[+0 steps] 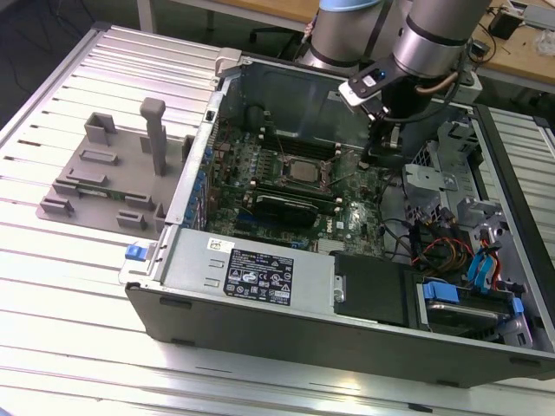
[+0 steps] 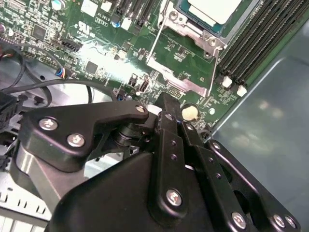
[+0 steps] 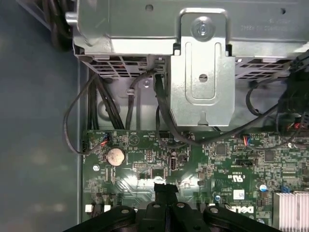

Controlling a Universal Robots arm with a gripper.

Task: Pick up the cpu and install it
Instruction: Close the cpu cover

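Note:
The cpu (image 1: 303, 171) lies flat in the motherboard socket in the middle of the open computer case (image 1: 173, 316), silvery top up. In the second wrist view the cpu (image 2: 214, 8) sits in the socket, with the hinged metal socket frame (image 2: 181, 65) lying open beside it. My gripper (image 1: 381, 154) hangs inside the case, on the exterior view's right of the socket and just above the green board. Its black fingers (image 2: 167, 104) are pressed together with nothing between them. In the first wrist view the gripper (image 3: 165, 187) hovers over bare board.
A grey fixture plate with an upright post (image 1: 153, 134) lies on the table at the exterior view's left. The power supply box (image 1: 260, 273) sits along the left half of the case's near edge in the exterior view. A metal drive cage (image 3: 203, 72) and black cables (image 3: 161, 111) stand close by the gripper. Memory slots (image 2: 251, 43) flank the socket.

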